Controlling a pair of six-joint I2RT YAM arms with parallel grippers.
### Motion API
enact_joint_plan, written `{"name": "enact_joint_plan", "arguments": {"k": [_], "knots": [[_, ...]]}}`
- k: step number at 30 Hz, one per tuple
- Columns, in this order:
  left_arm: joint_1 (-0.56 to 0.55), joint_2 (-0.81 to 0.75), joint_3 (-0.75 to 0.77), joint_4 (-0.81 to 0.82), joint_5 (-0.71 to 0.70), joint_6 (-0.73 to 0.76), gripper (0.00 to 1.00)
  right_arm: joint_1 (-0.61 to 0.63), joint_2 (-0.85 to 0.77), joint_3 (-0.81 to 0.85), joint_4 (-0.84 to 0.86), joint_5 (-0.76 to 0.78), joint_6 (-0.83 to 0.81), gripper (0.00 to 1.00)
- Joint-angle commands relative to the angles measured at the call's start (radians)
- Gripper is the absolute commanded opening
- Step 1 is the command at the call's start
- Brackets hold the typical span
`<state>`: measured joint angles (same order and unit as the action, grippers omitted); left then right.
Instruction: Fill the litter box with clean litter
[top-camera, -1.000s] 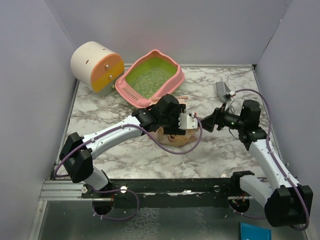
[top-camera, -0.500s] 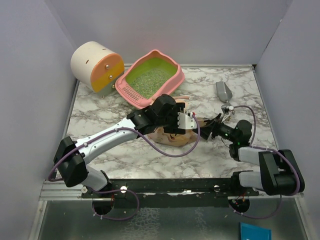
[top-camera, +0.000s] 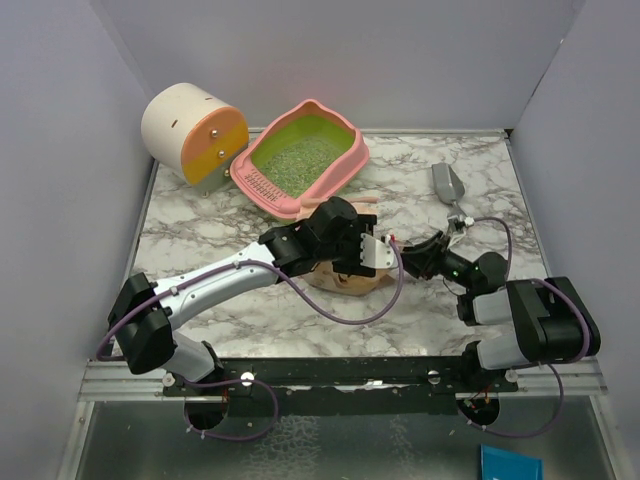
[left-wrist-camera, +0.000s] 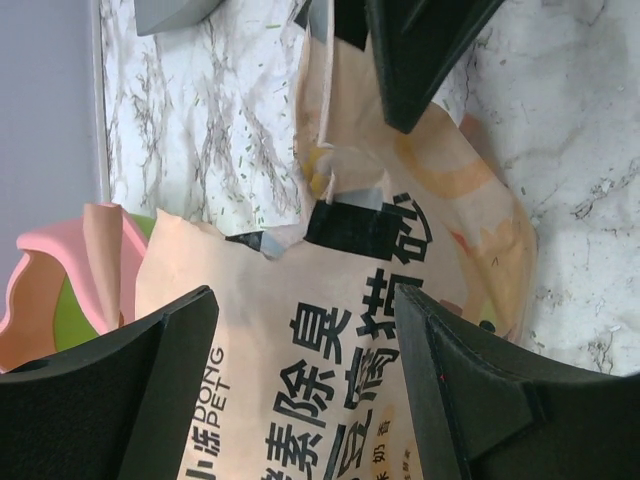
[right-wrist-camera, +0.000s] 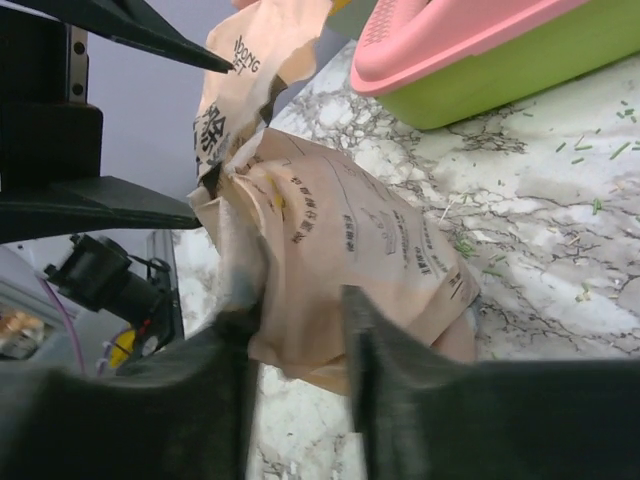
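The pink litter box (top-camera: 340, 170) stands at the back of the table with pale clean litter (top-camera: 298, 160) inside; its pink rim (right-wrist-camera: 470, 40) shows in the right wrist view. A tan printed bag (top-camera: 345, 278) lies in the middle of the table. My left gripper (top-camera: 368, 250) hovers over it, open, its fingers straddling the bag (left-wrist-camera: 330, 330) on both sides around the left gripper (left-wrist-camera: 305, 300) gap. My right gripper (top-camera: 408, 256) comes in low from the right, and the right gripper (right-wrist-camera: 295, 320) jaws are closing on the end of the bag (right-wrist-camera: 350, 240).
A cream-and-orange cylinder (top-camera: 195, 135) stands at the back left beside the box. A grey metal scoop (top-camera: 447, 185) lies at the right. Stray green granules (right-wrist-camera: 600, 205) are scattered over the marble. Walls enclose the table on three sides.
My right arm has dropped low, and its jaws are closing in on the bag's end. My left gripper has shifted slightly nearer, still over the bag.
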<state>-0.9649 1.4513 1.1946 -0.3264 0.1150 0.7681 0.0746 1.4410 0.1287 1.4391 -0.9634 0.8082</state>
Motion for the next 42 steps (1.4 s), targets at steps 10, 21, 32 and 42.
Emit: {"name": "enact_joint_plan", "arguments": {"k": [10,21,32,42], "knots": [[-0.044,0.002,-0.033,0.022,-0.032,0.038,0.73,-0.025,-0.305,0.077,-0.311,-0.048,-0.013,0.01],[-0.064,0.073,-0.047,0.043,-0.123,0.075,0.71,-0.073,-0.358,0.206,-0.799,-0.202,-0.057,0.02],[-0.067,0.064,-0.036,0.074,-0.131,0.071,0.68,-0.073,-0.376,0.213,-0.721,-0.177,-0.111,0.48],[-0.072,0.065,-0.047,0.061,-0.21,0.091,0.53,-0.111,-0.414,0.185,-0.757,-0.152,0.016,0.01]]}}
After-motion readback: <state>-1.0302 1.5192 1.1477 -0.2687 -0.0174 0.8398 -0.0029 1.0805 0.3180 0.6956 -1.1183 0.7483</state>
